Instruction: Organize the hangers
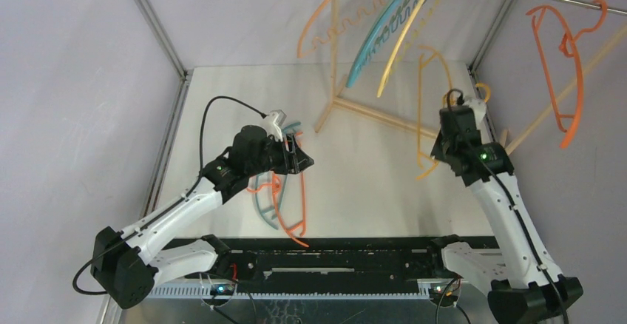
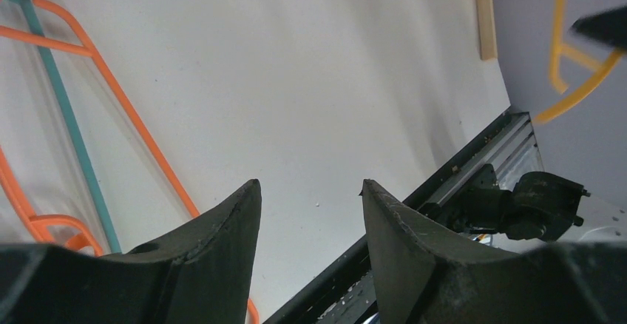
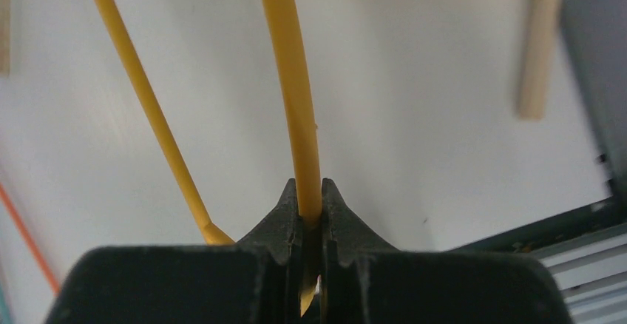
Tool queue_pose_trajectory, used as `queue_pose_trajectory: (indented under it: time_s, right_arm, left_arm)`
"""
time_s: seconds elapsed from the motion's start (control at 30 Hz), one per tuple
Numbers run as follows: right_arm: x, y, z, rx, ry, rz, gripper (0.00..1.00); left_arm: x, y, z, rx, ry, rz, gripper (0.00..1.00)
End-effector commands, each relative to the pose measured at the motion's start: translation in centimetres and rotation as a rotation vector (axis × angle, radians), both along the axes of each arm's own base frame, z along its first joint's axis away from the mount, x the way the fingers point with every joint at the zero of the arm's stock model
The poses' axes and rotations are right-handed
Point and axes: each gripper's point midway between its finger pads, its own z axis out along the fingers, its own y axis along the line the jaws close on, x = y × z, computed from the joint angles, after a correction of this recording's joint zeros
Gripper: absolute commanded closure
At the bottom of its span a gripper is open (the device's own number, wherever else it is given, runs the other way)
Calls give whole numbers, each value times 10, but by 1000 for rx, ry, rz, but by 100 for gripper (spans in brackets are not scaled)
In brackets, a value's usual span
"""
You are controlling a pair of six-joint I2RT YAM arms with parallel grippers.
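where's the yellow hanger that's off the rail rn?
Top view, right of centre: the yellow hanger is pinched in the right hand, close by the base bar of the wooden rack.

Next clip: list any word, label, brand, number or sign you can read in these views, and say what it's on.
None: no view shows readable text.
The left gripper, open, and the right gripper, shut on the yellow hanger, are plain black.
The orange hanger, the teal hanger and the wooden rack carry no print.
The green light on the right arm is only a lamp, not a character.
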Motion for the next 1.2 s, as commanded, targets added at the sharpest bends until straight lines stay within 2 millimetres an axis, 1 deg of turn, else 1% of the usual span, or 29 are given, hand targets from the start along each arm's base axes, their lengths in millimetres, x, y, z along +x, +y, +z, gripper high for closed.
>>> queue_pose_trajectory:
  time_s: [0.0,0.1,0.23,0.4,0.47,0.57,0.67,0.73,0.87,1.03,1.17]
  right_arm:
    - [35,-50,70,-203,-150,-66,100]
    - [52,-73,102,-292,-178,-115,100]
    - [72,-93,129,-356,-212,-163,100]
    - [94,-100,167,-388,-304,-198,100]
    - [102,-100,177,-386,-321,-200,100]
    - [108,-97,192,-379,-352,-205,100]
    - [107,-95,206,-384,-384,-209,100]
    - [105,-95,212,-392,-396,-209,100]
    - [106,-92,219,-392,-409,-200,100]
    - [104,-87,213,-403,-396,-190,100]
    - [107,-95,216,-406,-400,-203,100]
  left_arm:
    - [2,3,14,-3,-52,-17,43]
    - [1,3,12,0,-42,-26,43]
    - [1,3,11,8,-39,-34,43]
    - [4,3,10,28,-31,-49,43]
    - [6,4,9,34,-32,-48,43]
    - [9,6,7,38,-26,-40,43]
    - [12,8,5,34,-23,-32,43]
    - [13,8,1,31,-16,-31,44]
    - [17,8,-5,23,-1,-30,44]
    - [23,5,-5,9,3,-31,44]
    - [27,1,-3,4,5,-44,44]
